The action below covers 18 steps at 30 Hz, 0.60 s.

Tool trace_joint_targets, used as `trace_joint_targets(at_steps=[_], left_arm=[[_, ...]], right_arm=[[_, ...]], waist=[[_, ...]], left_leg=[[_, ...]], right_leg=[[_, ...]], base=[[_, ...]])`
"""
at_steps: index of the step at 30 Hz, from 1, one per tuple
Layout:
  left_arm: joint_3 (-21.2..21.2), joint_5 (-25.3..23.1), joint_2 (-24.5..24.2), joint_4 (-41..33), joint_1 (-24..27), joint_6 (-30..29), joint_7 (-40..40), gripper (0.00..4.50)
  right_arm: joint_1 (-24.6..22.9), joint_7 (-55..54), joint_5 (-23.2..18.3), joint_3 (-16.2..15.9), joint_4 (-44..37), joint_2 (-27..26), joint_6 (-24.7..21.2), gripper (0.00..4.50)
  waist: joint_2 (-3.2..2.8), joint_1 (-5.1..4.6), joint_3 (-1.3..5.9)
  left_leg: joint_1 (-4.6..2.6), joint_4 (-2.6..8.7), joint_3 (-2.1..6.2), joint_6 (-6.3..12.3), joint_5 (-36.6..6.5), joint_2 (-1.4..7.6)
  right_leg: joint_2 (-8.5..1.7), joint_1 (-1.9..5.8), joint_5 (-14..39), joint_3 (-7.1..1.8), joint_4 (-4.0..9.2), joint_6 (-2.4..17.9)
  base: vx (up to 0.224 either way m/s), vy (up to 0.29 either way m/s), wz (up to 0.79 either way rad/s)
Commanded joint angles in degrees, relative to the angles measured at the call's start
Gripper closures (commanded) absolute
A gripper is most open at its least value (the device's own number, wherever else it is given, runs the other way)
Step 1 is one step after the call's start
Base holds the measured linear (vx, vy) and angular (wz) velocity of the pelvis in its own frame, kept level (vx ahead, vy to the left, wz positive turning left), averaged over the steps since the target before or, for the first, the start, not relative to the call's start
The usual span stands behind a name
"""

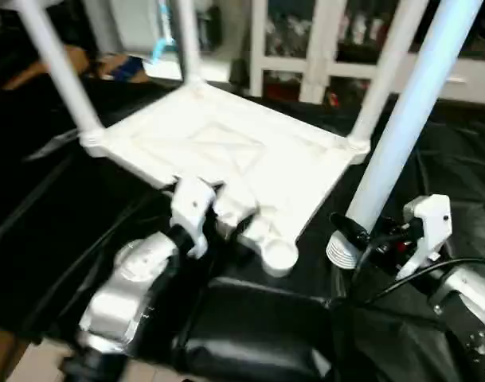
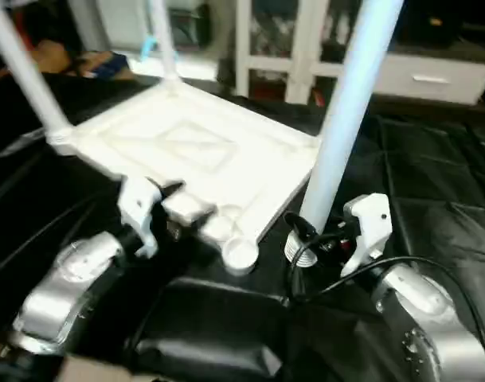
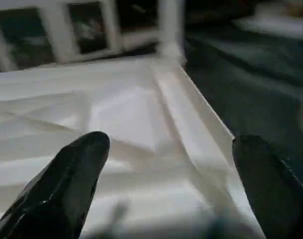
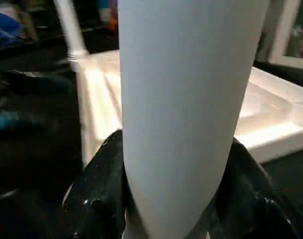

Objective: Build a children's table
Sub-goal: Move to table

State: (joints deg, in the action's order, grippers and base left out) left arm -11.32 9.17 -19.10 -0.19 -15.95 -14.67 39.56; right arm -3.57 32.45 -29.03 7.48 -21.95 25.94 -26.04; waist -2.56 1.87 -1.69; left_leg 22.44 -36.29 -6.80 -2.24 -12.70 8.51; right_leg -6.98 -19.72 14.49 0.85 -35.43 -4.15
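Note:
The children's table top (image 1: 226, 151) lies upside down on black cloth, ribbed underside up. Three white legs (image 1: 55, 68) stand in its left, far and right corner sockets. The near corner socket (image 1: 279, 256) is empty. My right gripper (image 1: 361, 239) is shut on the fourth leg (image 1: 409, 119), which leans upright with its ribbed end (image 1: 342, 253) just right of that empty socket. In the right wrist view its black fingers (image 4: 99, 189) hug the tube (image 4: 186, 99). My left gripper (image 3: 166, 174) stands open at the top's near edge, its fingers (image 3: 66, 184) over the ribbed underside, holding nothing.
Black cloth (image 1: 67, 223) covers the work surface around the top. A black padded block (image 1: 258, 334) lies at the front between my forearms. A white glass-door cabinet (image 1: 322, 48) stands behind, and a blue item (image 1: 131, 68) lies at the back left.

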Motion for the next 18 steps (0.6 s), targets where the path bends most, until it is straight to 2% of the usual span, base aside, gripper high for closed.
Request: trace_joint_targets(at_steps=[1,2,3,4,5,6,7,8,9,10,11,12,13,15,16,17,18], left_arm=[[-1.0,-0.9,-1.2,3.4,-3.0,2.0,5.7,0.08],[-1.7,-0.9,-3.1,7.5,-6.0,3.1,10.5,0.08],[-2.6,-1.4,-4.4,10.7,-8.3,4.2,13.7,0.08],[-3.5,-2.2,-5.5,13.7,-10.5,5.5,16.2,0.08],[-5.1,-4.1,-6.3,18.5,-13.7,8.1,18.3,0.08],[-5.4,-4.4,-6.4,19.3,-14.2,8.6,18.5,0.08],[-6.5,-6.0,-6.3,23.6,-17.0,11.2,19.0,0.08],[-6.9,-6.1,-6.0,25.8,-18.5,11.9,20.0,0.08],[-7.4,-6.6,-5.7,27.7,-19.6,12.7,20.4,0.08],[-8.1,-7.5,-5.3,30.0,-21.2,13.8,20.4,0.08],[-8.6,-8.2,-4.7,32.2,-22.6,14.4,20.7,0.08],[-9.6,-10.0,-3.8,36.6,-25.1,16.6,20.4,0.08],[-9.7,-10.3,-3.7,37.3,-25.4,17.1,20.3,0.08],[-10.2,-11.6,-2.5,41.9,-27.7,18.8,19.3,0.08],[-10.6,-12.9,-1.7,45.2,-29.1,20.4,17.8,0.08],[-10.7,-14.1,0.0,50.3,-31.2,20.7,15.8,0.08],[-10.8,-14.2,0.2,50.9,-31.5,20.7,15.6,0.08]], right_arm=[[-0.1,1.3,-1.0,1.1,-1.7,0.7,0.5,2.65],[-0.6,2.3,-1.4,1.3,-1.9,1.1,0.6,2.65],[-1.0,2.9,-1.6,1.3,-2.1,1.4,0.7,2.65],[-1.3,3.4,-1.8,1.3,-2.2,1.6,0.7,2.65],[-1.8,4.1,-2.0,1.2,-2.6,2.0,0.8,2.65],[-1.9,4.3,-2.1,1.2,-2.7,2.0,0.8,2.65],[-2.2,4.8,-2.2,1.0,-3.0,2.3,0.9,2.65],[-2.4,4.9,-2.4,0.9,-3.2,2.4,0.9,2.65],[-2.5,5.2,-2.6,0.9,-3.4,2.5,0.9,2.65],[-2.9,5.3,-2.7,0.8,-3.8,2.6,0.9,2.65],[-3.2,5.4,-2.7,0.8,-4.1,2.7,0.9,2.65],[-3.6,5.5,-2.7,1.0,-4.5,2.7,0.9,2.65],[-3.7,5.6,-2.7,1.0,-4.5,2.7,0.9,2.65],[-3.9,5.7,-2.7,1.2,-4.5,2.8,0.9,2.65],[-4.1,5.6,-2.7,1.3,-4.7,2.8,0.8,2.65],[-4.5,5.5,-2.8,1.4,-5.2,2.9,0.7,2.65],[-4.6,5.5,-2.8,1.4,-5.2,2.9,0.7,2.65]], waist=[[-0.05,-0.3,2.01],[0.08,-0.36,1.65],[0.04,-0.24,1.71],[0.07,-0.29,1.76],[-0.11,-0.44,1.87],[-0.41,-0.51,2.06],[-0.81,-0.54,2.16],[-0.38,-0.55,2.35],[-0.38,-0.55,2.35],[-0.48,-0.55,2.64],[-0.48,-0.53,2.58],[-0.43,-0.53,2.6],[-0.48,-0.55,2.56],[-0.29,-0.53,2.69],[-0.73,-0.65,2.73],[-0.82,-0.57,2.88],[-0.62,-0.69,2.85]], left_leg=[[-2.32,5.77,-0.29,2.39,-13.9,2.62],[-2.59,6.34,-0.7,-0.06,-18.7,2.74],[-3.0,6.54,-0.98,-2.07,-22.2,2.71],[-3.0,6.68,-1.01,-2.79,-23.2,2.89],[-2.6,6.95,-0.98,-3.4,-22.8,2.88],[-2.54,7.05,-0.97,-3.58,-22.2,2.78],[-2.43,7.05,-0.84,-3.65,-21.8,2.78],[-1.86,7.12,-0.88,-3.02,-19.9,2.8],[-1.86,7.12,-0.88,-3.02,-19.9,2.8],[-1.82,6.96,-1.05,-2.29,-18.3,2.86],[-1.86,6.93,-1.24,-1.89,-19.8,2.84],[-1.96,6.91,-1.3,-2.1,-20.8,2.88],[-1.79,6.93,-1.26,-1.97,-20.7,2.85],[-1.63,6.87,-1.28,-1.71,-19.9,2.92],[-1.5,6.76,-1.37,-1.35,-18.7,2.82],[-1.47,6.58,-1.41,-0.76,-17.2,2.87],[-1.42,6.45,-1.65,-0.5,-16.6,2.78]], right_leg=[[-0.06,0.87,5.5,-0.23,4.15,13.4],[-0.14,0.37,11.0,-0.44,4.91,12.7],[-0.13,-0.14,14.8,-0.6,5.19,11.6],[-0.26,-0.16,15.4,-0.63,5.09,11.2],[-0.42,0.11,15.3,-0.61,5.16,10.3],[-0.39,0.09,14.2,-0.59,5.23,9.6],[-0.5,0.21,12.9,-0.57,5.03,9.7],[-0.72,0.64,10.4,-0.46,4.87,9.9],[-0.72,0.64,10.4,-0.46,4.87,9.9],[-0.8,0.53,8.9,-0.48,4.78,10.4],[-0.76,0.12,10.7,-0.52,5.07,10.7],[-0.92,-0.08,12.1,-0.61,5.22,11.1],[-0.92,-0.08,12.4,-0.62,5.32,11.1],[-1.01,0.0,11.2,-0.63,5.19,11.6],[-0.95,0.0,9.9,-0.6,5.19,11.9],[-1.01,0.19,7.5,-0.59,5.05,12.7],[-0.83,0.05,6.6,-0.58,5.13,12.7]], base=[[-0.133,0.005,0.07],[-0.133,0.005,0.07],[-0.137,0.015,0.07],[-0.113,0.019,0.0],[-0.113,0.019,0.0],[-0.083,0.026,-0.06],[-0.063,0.028,-0.07],[-0.063,0.028,-0.07],[0.0,0.0,0.0],[0.0,0.0,0.0],[0.0,0.0,0.0],[0.0,0.0,0.0],[0.0,0.0,0.0],[0.0,0.0,0.0],[0.0,0.0,0.0],[0.0,0.0,0.0],[0.0,0.0,0.0]])
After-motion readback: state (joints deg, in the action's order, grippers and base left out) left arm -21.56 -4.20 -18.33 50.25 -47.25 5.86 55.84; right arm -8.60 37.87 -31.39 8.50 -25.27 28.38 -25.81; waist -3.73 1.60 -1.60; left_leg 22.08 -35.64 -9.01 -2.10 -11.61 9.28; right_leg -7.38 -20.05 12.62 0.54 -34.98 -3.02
